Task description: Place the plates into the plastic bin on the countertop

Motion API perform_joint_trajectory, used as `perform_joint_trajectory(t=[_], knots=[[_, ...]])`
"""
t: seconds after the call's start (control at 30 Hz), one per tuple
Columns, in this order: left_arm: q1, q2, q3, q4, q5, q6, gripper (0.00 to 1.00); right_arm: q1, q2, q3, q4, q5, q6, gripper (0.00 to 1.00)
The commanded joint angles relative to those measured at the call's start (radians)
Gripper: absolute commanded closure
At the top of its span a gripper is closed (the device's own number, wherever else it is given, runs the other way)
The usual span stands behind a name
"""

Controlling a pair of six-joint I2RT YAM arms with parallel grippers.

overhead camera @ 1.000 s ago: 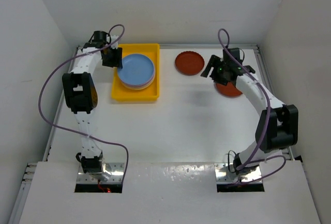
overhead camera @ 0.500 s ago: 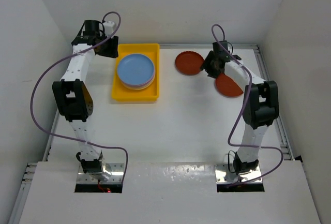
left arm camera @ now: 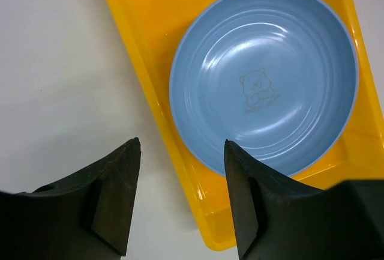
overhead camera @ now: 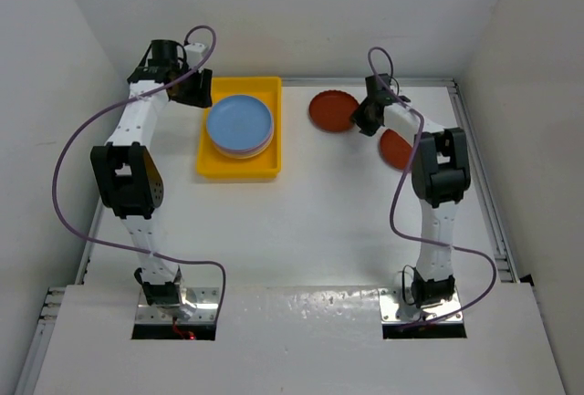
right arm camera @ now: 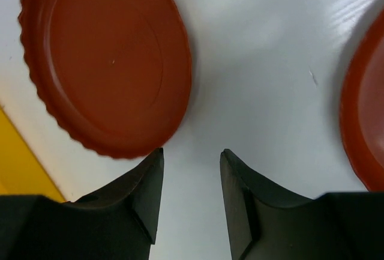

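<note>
Right gripper (right arm camera: 191, 194), jaws apart and empty, probably needed to straddle the rim of the brown-red plate (right arm camera: 105, 62) just ahead-left; left gripper (left arm camera: 180, 203) gaped empty too.

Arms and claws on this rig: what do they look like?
The left arm and right arm have white links with black joint housings. A purple cable loops loosely along each, wrist to base. The left claw and right claw each have two matte black, wedge-shaped fingers.
</note>
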Motion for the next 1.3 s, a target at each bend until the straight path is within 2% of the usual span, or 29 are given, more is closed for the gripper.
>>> perform_joint_trajectory(t=[0.0, 0.2, 0.33, 0.4, 0.43, 0.53, 0.67, 0.7, 0.77, 0.8, 0.93, 1.13, 1.27], knots=[[-0.007, -0.040, -0.004, 0.005, 0.027, -0.002, 0.40, 0.001, 0.077, 0.109, 0.008, 0.048, 0.076, 0.59], [-0.007, -0.071, -0.053, 0.005, 0.007, 0.019, 0.40, -0.001, 0.201, 0.192, -0.008, 0.030, 0.113, 0.60], [-0.007, -0.082, -0.075, 0.005, -0.003, 0.028, 0.40, -0.004, 0.230, 0.196, -0.019, 0.047, 0.153, 0.66], [-0.007, -0.082, -0.075, 0.005, -0.003, 0.028, 0.40, -0.002, 0.241, 0.197, -0.017, 0.047, 0.151, 0.73], [-0.007, -0.082, -0.075, 0.005, -0.003, 0.028, 0.40, -0.004, 0.250, 0.203, -0.017, 0.047, 0.150, 0.84], [-0.007, -0.082, -0.075, 0.005, -0.003, 0.028, 0.40, -0.002, 0.250, 0.212, -0.035, 0.051, 0.139, 1.00], [-0.007, -0.082, -0.075, 0.005, -0.013, 0.028, 0.40, 0.022, 0.162, 0.203, -0.017, 0.097, 0.067, 1.00], [0.002, -0.073, -0.075, 0.005, -0.013, 0.028, 0.40, 0.042, 0.117, 0.190, 0.024, 0.113, 0.002, 1.00], [0.002, -0.073, -0.075, 0.005, -0.022, 0.028, 0.40, 0.073, 0.068, 0.156, 0.064, 0.117, -0.029, 1.00], [0.011, -0.060, -0.075, 0.005, -0.022, 0.018, 0.40, 0.094, -0.010, 0.131, 0.122, 0.116, -0.049, 1.00], [0.033, -0.051, -0.066, 0.005, -0.040, -0.004, 0.40, 0.163, -0.103, 0.100, 0.185, 0.088, -0.071, 1.00], [0.051, -0.042, -0.056, 0.005, -0.094, -0.024, 0.40, 0.301, -0.028, 0.257, 0.098, 0.074, -0.166, 1.00], [0.070, -0.042, -0.069, 0.014, -0.131, -0.024, 0.40, 0.355, 0.083, 0.440, 0.029, 0.033, -0.185, 1.00]])
